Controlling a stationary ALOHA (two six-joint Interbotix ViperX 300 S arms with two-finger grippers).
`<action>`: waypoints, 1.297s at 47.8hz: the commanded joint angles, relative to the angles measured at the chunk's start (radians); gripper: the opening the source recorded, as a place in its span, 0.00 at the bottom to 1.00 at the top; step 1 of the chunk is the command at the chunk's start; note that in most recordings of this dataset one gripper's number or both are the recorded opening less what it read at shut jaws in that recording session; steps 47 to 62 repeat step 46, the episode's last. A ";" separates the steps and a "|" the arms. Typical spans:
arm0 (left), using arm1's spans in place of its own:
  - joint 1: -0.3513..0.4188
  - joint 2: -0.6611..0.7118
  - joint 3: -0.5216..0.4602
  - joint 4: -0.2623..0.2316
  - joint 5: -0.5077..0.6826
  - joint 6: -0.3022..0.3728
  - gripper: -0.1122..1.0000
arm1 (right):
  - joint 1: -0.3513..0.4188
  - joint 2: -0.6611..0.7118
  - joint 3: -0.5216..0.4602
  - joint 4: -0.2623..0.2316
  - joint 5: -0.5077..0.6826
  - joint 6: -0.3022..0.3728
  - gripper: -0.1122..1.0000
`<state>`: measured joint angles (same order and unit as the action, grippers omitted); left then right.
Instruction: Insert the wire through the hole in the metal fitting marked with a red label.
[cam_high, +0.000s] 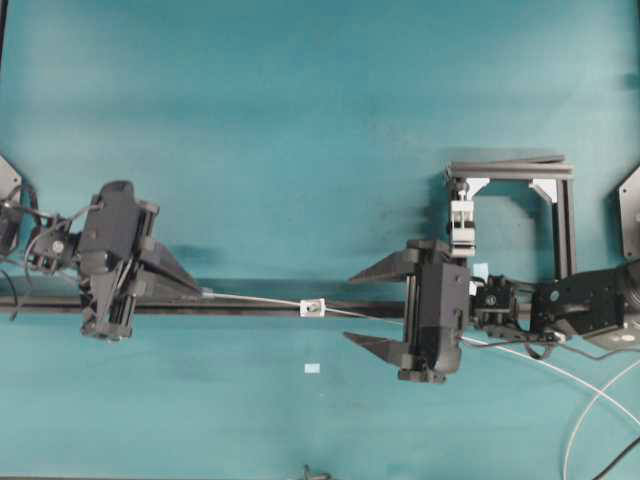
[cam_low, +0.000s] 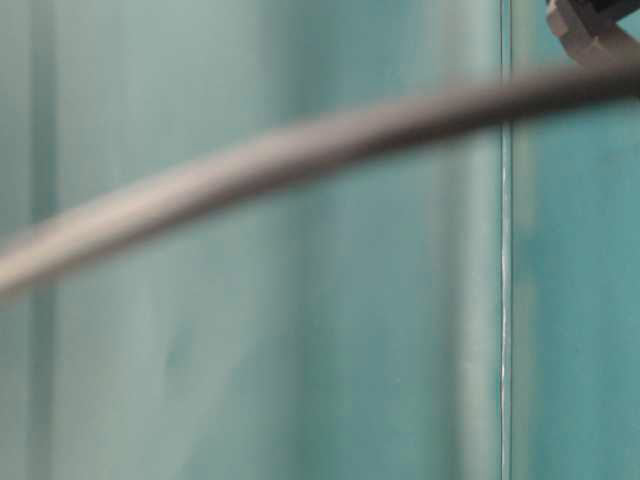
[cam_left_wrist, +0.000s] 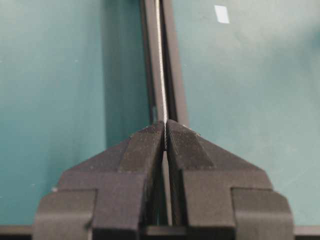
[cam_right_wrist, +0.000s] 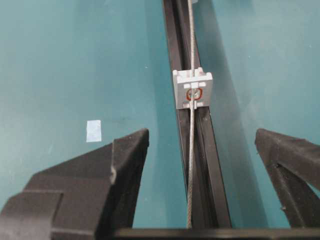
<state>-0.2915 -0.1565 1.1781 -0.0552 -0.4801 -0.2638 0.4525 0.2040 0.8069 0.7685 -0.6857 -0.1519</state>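
The thin whitish-grey wire (cam_high: 260, 299) runs along the black rail (cam_high: 200, 310). My left gripper (cam_high: 198, 289) is shut on the wire (cam_left_wrist: 160, 60), which is pinched at the tips of the left gripper (cam_left_wrist: 165, 131). The small silvery metal fitting (cam_high: 313, 308) sits on the rail between the two grippers. In the right wrist view the wire (cam_right_wrist: 190, 165) enters the metal fitting (cam_right_wrist: 193, 82) at the far side and leaves at the near side, past the red-ringed hole (cam_right_wrist: 193, 93). My right gripper (cam_high: 366, 305) stands open astride the rail, and nothing touches the right gripper (cam_right_wrist: 201, 134) fingers.
A white clamp block (cam_high: 462, 215) in a black frame (cam_high: 563, 215) stands behind the right arm. A pale paper square (cam_high: 312, 368) lies in front of the rail. White cables (cam_high: 590, 400) trail at the lower right. A blurred dark cable (cam_low: 300, 150) fills the table-level view.
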 joint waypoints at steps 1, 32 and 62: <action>0.009 -0.017 -0.012 0.002 -0.002 0.008 0.01 | 0.002 -0.032 -0.006 -0.003 -0.003 0.000 0.97; 0.035 -0.034 -0.002 0.002 -0.002 -0.002 0.54 | 0.002 -0.032 -0.006 -0.003 0.003 0.000 0.97; 0.035 -0.034 0.000 0.002 -0.002 -0.002 0.90 | 0.002 -0.032 -0.003 -0.003 0.003 0.000 0.97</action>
